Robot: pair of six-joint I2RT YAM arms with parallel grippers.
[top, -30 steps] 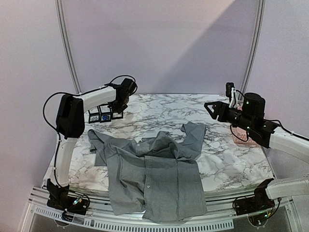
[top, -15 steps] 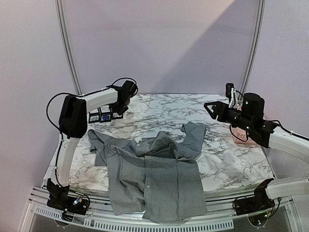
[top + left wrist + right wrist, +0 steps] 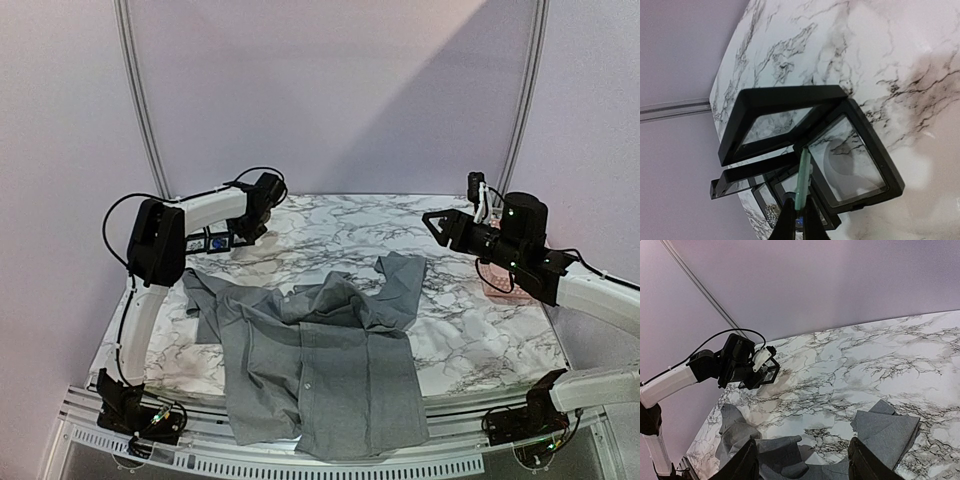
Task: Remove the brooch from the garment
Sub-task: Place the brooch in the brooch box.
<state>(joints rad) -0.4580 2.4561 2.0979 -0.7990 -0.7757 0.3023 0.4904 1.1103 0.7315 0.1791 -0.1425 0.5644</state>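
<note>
Left gripper (image 3: 246, 233) was up at the far-left corner, poised over the cluster of black square display boxes with clear film windows (image 3: 213, 241). Through the left wrist camera I saw its dark fingertips (image 3: 788, 222) pressed together. A thin pale-green strip (image 3: 802, 175) stood out just past them, over the nearest box. Whether that strip was pinched or only in line with the tips, I could not tell. One black frame sat tilted across another. Any lettering on the boxes was too small for me to read. A small blue speck (image 3: 217, 243) sat among the boxes, and I could not say whether it was the brooch.

The large plain grey collared shirt (image 3: 320, 365) lay crumpled over the near half of the white marble-patterned table (image 3: 330, 212), buttoned front up. Its hem draped over the near edge between the two arm bases, and one sleeve (image 3: 400, 280) reached toward the middle right.

Right gripper (image 3: 441, 226) hung in the air above the right side, fingers spread wide with nothing between them. Bare marble ran across the far half between the boxes and that arm, giving open room there. The boxes sat close to the far-left rim. A pale pink thing (image 3: 497, 285) showed at the right edge, mostly hidden under the right arm.
</note>
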